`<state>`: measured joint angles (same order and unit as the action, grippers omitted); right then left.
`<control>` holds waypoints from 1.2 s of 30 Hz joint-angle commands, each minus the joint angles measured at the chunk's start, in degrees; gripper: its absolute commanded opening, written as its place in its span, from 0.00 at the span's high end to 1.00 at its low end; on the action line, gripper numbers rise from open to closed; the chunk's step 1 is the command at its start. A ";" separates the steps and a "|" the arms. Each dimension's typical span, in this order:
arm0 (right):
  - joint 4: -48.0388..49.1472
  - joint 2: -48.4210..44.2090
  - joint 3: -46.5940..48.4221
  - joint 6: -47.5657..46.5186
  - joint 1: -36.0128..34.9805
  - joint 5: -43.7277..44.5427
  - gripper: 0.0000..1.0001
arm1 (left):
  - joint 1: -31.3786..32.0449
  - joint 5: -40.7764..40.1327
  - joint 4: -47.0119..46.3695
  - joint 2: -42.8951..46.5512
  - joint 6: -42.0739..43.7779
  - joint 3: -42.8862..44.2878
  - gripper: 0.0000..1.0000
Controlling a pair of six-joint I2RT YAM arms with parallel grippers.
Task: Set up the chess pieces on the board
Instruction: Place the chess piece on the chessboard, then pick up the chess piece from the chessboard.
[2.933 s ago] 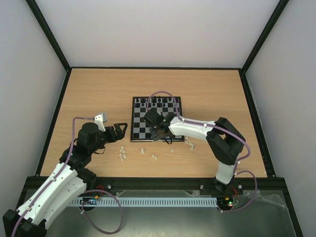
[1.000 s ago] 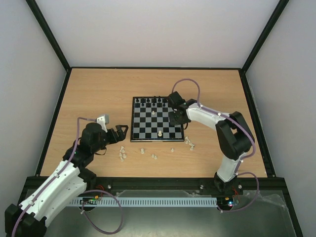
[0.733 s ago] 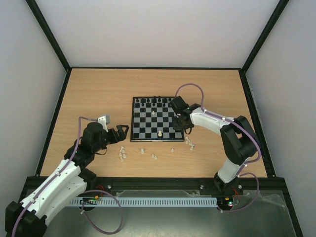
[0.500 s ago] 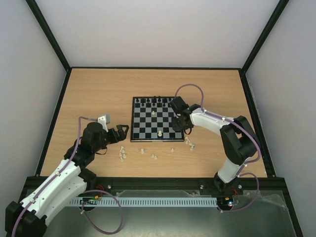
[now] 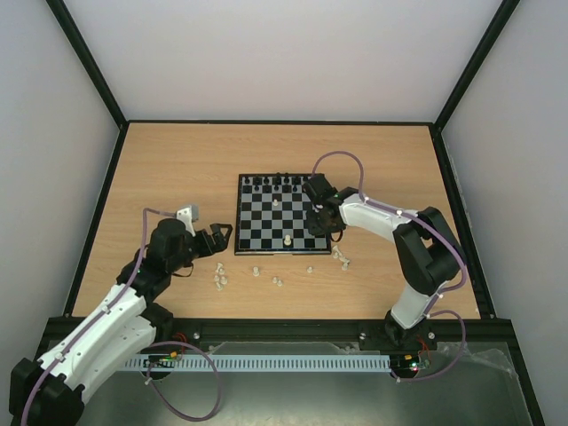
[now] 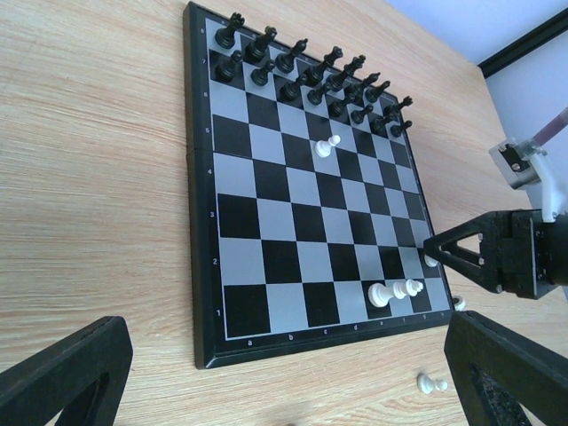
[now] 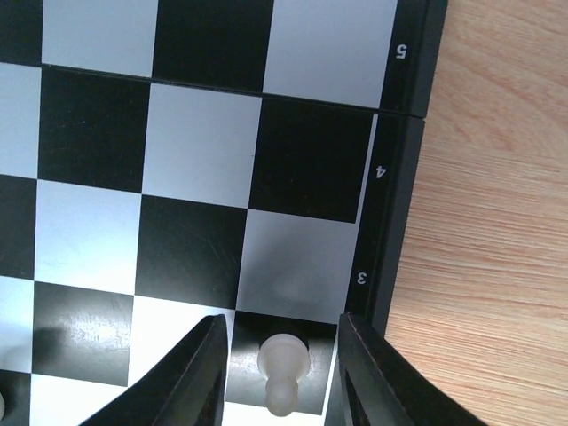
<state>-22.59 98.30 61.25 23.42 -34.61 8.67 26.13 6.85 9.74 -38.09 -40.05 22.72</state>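
The board (image 5: 257, 222) lies mid-table, with black figures (image 5: 280, 184) along its far rows. My right gripper (image 5: 323, 225) is low over the board's right edge, open. A white pawn (image 7: 282, 371) stands on a black edge square between its fingers (image 7: 201, 377), touching neither. Another white pawn (image 5: 276, 202) and a taller white piece (image 5: 289, 240) are also on the board. Several loose white chess pieces (image 5: 219, 278) lie on the table in front of the board. My left gripper (image 5: 219, 238) hovers wide open and empty off the board's near-left corner (image 6: 206, 359).
More loose white pieces (image 5: 341, 258) lie off the board's near-right corner, close under the right arm. Black frame rails (image 5: 266, 324) border the wooden table. The purple cable (image 5: 342, 169) loops above the right wrist.
My right gripper is still over the board's right edge. The left arm has barely moved.
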 commanded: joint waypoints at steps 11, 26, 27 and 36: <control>-1.45 -13.77 -4.10 2.89 -0.28 3.40 0.52 | 4.74 -4.28 -4.11 -33.01 8.85 19.86 0.13; -0.68 -21.53 -9.15 3.01 1.04 1.32 0.53 | 13.57 -17.32 -1.73 -65.85 12.40 43.35 0.53; -0.70 -21.58 -9.14 2.96 1.04 1.13 0.53 | 13.59 -18.23 -1.46 -66.99 12.37 44.44 0.50; -0.70 -22.56 -9.62 3.04 1.06 0.43 0.53 | 13.60 -20.37 -0.17 -74.28 13.03 51.00 0.40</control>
<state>-22.28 77.34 52.66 26.02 -33.76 9.52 39.57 -11.27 8.12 -110.41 -27.81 71.68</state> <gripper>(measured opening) 0.468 0.618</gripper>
